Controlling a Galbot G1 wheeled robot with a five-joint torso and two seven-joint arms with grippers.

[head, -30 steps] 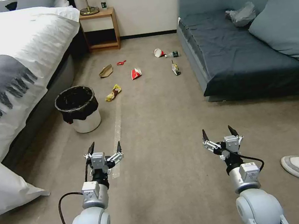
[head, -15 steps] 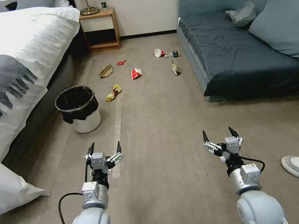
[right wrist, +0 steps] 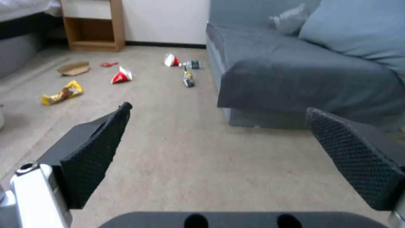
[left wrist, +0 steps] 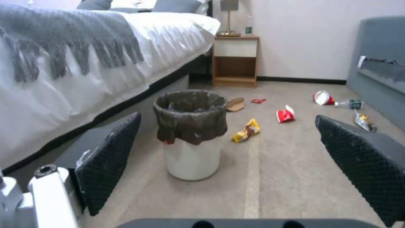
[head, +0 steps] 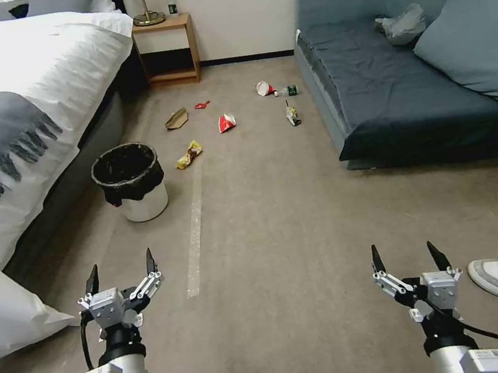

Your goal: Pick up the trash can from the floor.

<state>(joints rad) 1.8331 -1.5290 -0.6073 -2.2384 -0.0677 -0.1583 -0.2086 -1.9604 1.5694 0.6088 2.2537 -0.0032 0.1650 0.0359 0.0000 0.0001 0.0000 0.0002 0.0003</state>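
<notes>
Bed (head: 19,87) fills the upper left of the head view, white cover with a grey fringed throw. Trash can (head: 131,181) stands upright on the floor (head: 277,219) just beside the bed's edge, left of centre, black bag folded over the rim; nothing touches it. Left gripper (head: 120,270) sits at lower left, below the can and well apart from it, fingers spread wide, nothing held. In the left wrist view the can (left wrist: 190,133) shows between the two open pads (left wrist: 110,158). Pale tape strip (head: 193,235) runs up the carpet right of the can. Litter lies beyond: yellow wrapper (head: 188,154), red cup (head: 226,122). Right gripper (head: 405,253) hovers at lower right, likewise wide open and empty. Blue sofa (head: 406,88) takes the upper right.
</notes>
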